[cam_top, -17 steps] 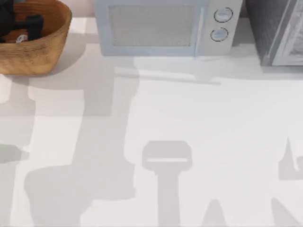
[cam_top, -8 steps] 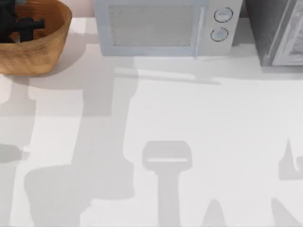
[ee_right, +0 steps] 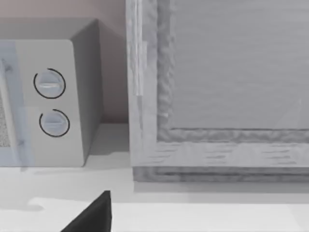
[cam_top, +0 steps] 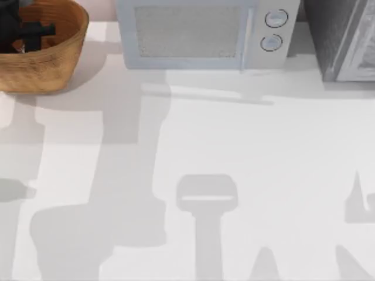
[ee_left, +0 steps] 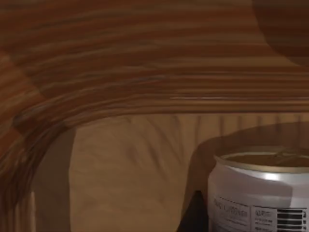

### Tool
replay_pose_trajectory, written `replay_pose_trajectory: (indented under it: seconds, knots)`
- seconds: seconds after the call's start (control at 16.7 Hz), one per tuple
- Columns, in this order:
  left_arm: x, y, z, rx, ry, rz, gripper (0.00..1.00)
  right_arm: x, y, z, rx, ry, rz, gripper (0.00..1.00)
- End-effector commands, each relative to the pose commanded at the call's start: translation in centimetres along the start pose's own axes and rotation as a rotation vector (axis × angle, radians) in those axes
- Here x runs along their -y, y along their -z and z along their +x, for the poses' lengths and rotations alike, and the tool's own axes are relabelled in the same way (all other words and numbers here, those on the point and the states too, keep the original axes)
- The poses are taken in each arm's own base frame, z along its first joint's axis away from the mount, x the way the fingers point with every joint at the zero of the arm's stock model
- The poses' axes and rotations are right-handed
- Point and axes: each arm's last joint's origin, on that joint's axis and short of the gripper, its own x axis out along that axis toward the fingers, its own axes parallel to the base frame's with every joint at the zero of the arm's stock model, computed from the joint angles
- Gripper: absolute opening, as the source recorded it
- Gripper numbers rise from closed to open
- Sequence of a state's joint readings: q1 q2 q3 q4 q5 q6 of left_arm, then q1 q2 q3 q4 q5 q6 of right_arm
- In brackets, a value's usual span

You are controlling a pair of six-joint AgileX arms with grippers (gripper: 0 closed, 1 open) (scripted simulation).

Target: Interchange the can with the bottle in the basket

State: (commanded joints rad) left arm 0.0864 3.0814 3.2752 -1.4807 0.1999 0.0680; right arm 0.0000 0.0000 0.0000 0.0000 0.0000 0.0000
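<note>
Left gripper (cam_top: 23, 32) lower beside can (ee_left: 260, 193).

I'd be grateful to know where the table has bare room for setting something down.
The broad white table in front of the microwave is bare, right across below the basket. The basket is crowded: the left gripper is inside it beside the can.

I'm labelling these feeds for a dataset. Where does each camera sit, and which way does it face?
Top view: above the table, looking down on the basket, microwave and left gripper inside the basket.
Left wrist view: inside the basket, facing its woven wall and the can.
Right wrist view: low over the table, facing the microwave's dials; a dark fingertip shows.
Shared: basket, microwave.
</note>
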Motion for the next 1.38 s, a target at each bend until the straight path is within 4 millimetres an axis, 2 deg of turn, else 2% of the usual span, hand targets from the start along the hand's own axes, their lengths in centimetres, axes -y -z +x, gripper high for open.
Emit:
replay_pose_trajectory:
  seconds: [0.06, 0.24, 0.42, 0.6, 0.72, 0.84, 0.96, 1.14, 1.26, 1.38]
  knots:
    - [0.1, -0.4, -1.9, 0.040, -0.004, 0.006, 0.00, 0.0, 0.0, 0.0, 0.000, 0.000, 0.000, 1.00]
    - [0.2, -0.6, -2.3, 0.043, -0.003, 0.003, 0.00, 0.0, 0.0, 0.0, 0.000, 0.000, 0.000, 1.00]
    - [0.9, -1.3, -4.8, 0.075, 0.001, 0.004, 0.00, 0.0, 0.0, 0.0, 0.000, 0.000, 0.000, 1.00]
    - [2.4, -2.0, -9.6, 0.153, 0.006, 0.021, 0.00, 0.0, 0.0, 0.0, 0.000, 0.000, 0.000, 1.00]
    - [3.7, -1.9, -13.8, 0.226, 0.010, 0.040, 0.00, 0.0, 0.0, 0.0, 0.000, 0.000, 0.000, 1.00]
    - [5.2, -0.9, -18.5, 0.311, 0.012, 0.062, 0.00, 0.0, 0.0, 0.0, 0.000, 0.000, 0.000, 1.00]
    - [6.7, 1.3, -23.1, 0.402, 0.013, 0.085, 0.00, 0.0, 0.0, 0.0, 0.000, 0.000, 0.000, 1.00]
    - [8.5, 6.8, -28.8, 0.543, 0.009, 0.116, 0.00, 0.0, 0.0, 0.0, 0.000, 0.000, 0.000, 1.00]
    - [9.2, 11.6, -31.2, 0.637, 0.002, 0.133, 0.00, 0.0, 0.0, 0.0, 0.000, 0.000, 0.000, 1.00]
    - [9.6, 17.0, -32.2, 0.730, -0.008, 0.145, 0.00, 0.0, 0.0, 0.0, 0.000, 0.000, 0.000, 1.00]
